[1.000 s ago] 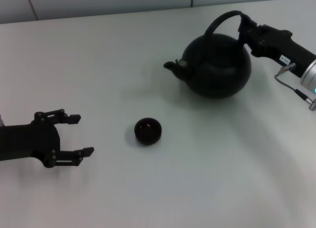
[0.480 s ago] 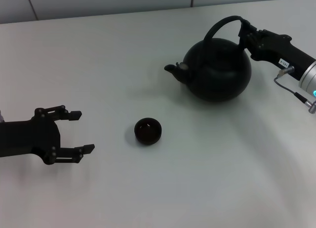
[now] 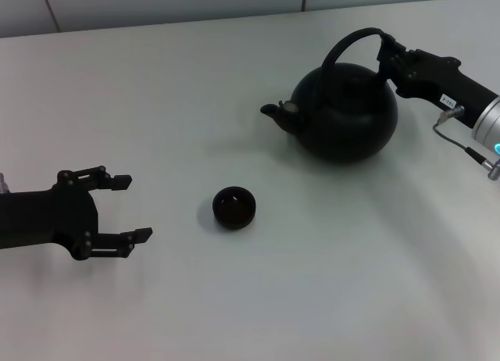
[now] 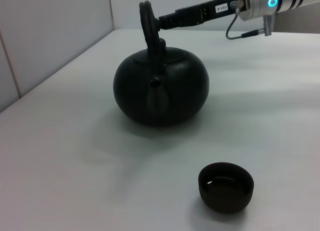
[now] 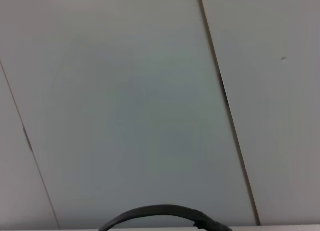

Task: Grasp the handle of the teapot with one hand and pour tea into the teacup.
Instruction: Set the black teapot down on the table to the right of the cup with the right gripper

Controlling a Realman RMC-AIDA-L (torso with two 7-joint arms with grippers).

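Note:
The matt black teapot (image 3: 344, 111) is at the back right of the white table, spout pointing to the left. Its arched handle (image 3: 350, 41) stands upright over the lid. My right gripper (image 3: 388, 52) is shut on the handle's right end, where the ribbed part is. The left wrist view shows the teapot (image 4: 161, 86), the handle (image 4: 147, 21) and the right arm reaching in behind it. The small black teacup (image 3: 233, 207) stands in the middle, in front and to the left of the spout; its inside (image 4: 225, 182) is dark. My left gripper (image 3: 129, 209) is open and empty, left of the cup.
The white table (image 3: 328, 283) runs back to a grey panelled wall (image 5: 150, 91). A grey cable (image 3: 457, 138) loops under my right wrist. A thin arc of the handle (image 5: 160, 212) shows in the right wrist view.
My right gripper and the teapot have shifted slightly toward me. My left gripper has crept a little to the right.

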